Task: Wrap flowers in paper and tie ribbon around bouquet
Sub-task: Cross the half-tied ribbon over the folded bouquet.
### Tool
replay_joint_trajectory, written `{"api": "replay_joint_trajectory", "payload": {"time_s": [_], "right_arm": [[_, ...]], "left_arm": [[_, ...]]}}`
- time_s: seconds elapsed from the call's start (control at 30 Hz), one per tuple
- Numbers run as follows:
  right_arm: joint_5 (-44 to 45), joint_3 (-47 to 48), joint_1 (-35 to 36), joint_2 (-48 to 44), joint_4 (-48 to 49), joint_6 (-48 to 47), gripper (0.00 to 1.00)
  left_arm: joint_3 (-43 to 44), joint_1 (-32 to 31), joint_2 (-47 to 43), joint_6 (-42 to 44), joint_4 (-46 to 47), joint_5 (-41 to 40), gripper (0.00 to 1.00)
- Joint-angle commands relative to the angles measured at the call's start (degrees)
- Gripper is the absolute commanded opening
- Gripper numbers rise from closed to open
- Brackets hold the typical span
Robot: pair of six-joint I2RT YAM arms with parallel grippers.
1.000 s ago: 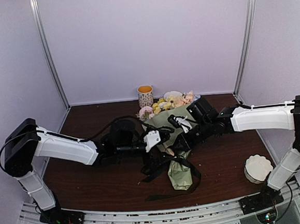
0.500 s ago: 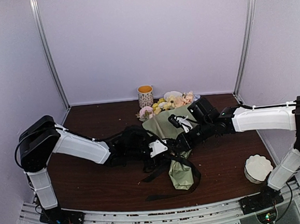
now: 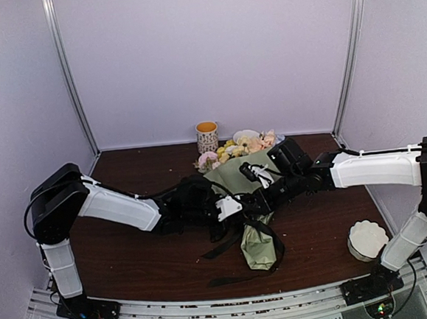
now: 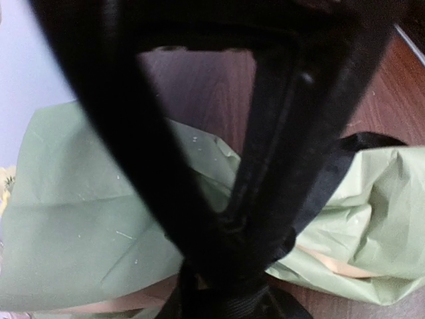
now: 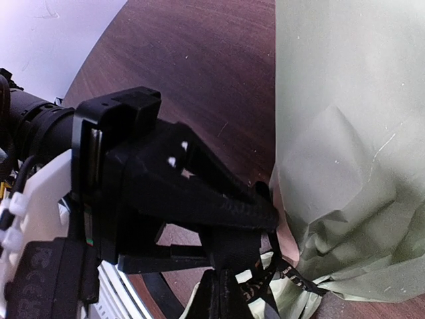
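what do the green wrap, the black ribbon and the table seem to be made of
Green wrap: thin matte paper, judging by its sharp creases and crumpled end, peach on the other face. Black ribbon: probably woven fabric, flat and limp, lying in loose loops; weave too small to see. Table: dark wood or wood-grain laminate, with a slight sheen.

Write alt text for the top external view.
The left end effector and the right end effector meet at the waist of the sage-green paper wrap, where the black ribbon loops. The flowers stick out at its far end, beside a cup, on a dark wooden table.
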Motion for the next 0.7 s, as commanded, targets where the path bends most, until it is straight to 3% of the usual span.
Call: {"api": "replay_joint_trajectory", "payload": {"time_s": [0.0,0.13,0.33,0.43,0.53,0.67], "right_arm": [[0.0,-0.7,0.0,-2.8,0.9,-0.2,0.00],[1.0,-1.7,0.0,-3.6,-0.2,-1.2,0.00],[3.0,-3.4,-0.1,-4.7,-2.7,-3.1,0.00],[-2.3,-3.9,0.1,-3.8,-2.5,-3.9,0.01],[-9.5,-5.1,-0.2,-4.4,-1.9,-5.6,0.11],[-10.1,-5.7,-3.4,-6.9,-3.0,-7.0,0.31]], "left_arm": [[0.9,-0.2,0.7,-1.7,2.6,-0.3,0.18],[0.8,-0.1,0.3,-2.8,3.2,-2.6,0.00],[-0.5,0.2,-0.2,-5.5,5.3,-4.8,0.00],[-1.5,0.7,-0.1,-7.3,7.4,-5.9,0.00],[-2.0,0.7,-0.1,-7.6,8.2,-6.7,0.00],[-3.1,0.7,-0.4,-7.9,9.9,-5.3,0.00]]}}
